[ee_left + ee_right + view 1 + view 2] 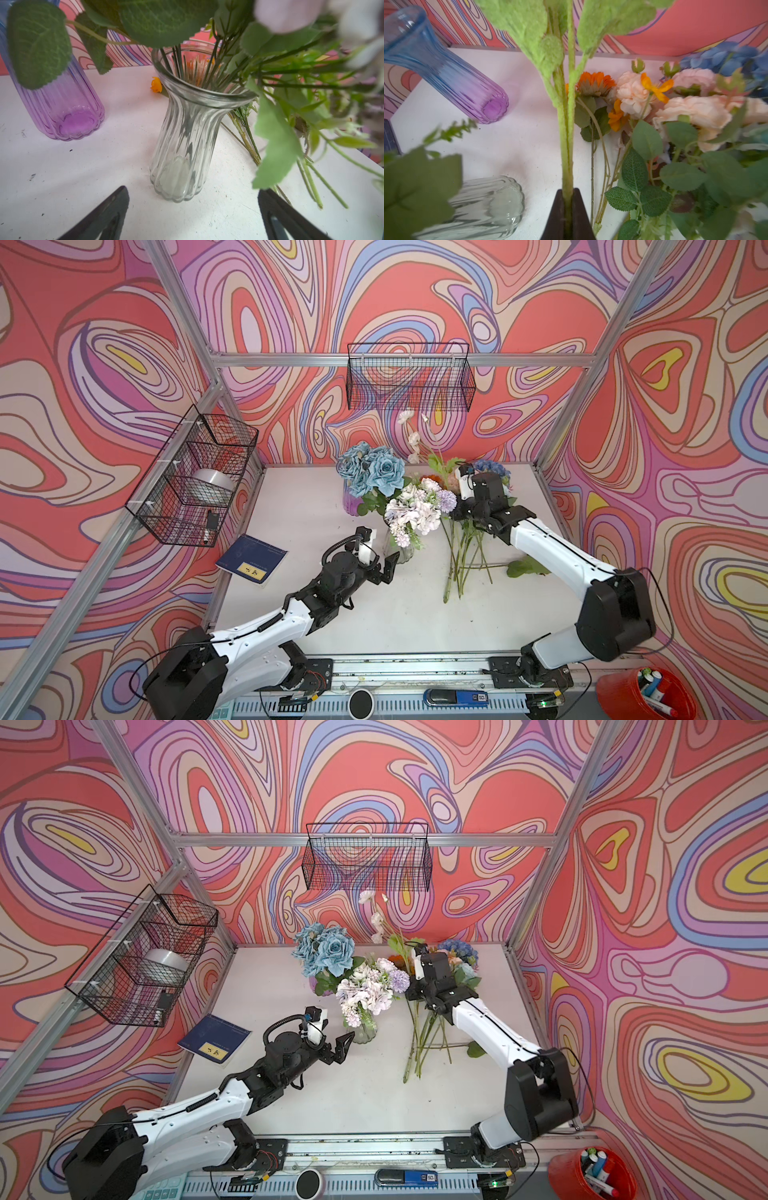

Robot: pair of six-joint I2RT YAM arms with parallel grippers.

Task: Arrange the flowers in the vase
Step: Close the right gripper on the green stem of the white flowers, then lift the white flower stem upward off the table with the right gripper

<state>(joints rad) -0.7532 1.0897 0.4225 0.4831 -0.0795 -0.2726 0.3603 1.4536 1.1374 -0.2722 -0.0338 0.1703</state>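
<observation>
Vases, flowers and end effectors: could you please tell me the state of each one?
Clear vase: upright, holding a bunch of stems.
Purple-blue vase: upright, looks empty.
White poppy stem: gripped, raised.
Loose flowers: lying flat.
Left end effector: open, empty.
Right end effector: shut on the White poppy stem.

Bright, even, diffuse light filled the scene; shadows on the white table [374, 614] were faint. Both top views bowed at the edges. In the wrist views, near leaves [415, 187] and petals [286, 14] were blurred.
</observation>
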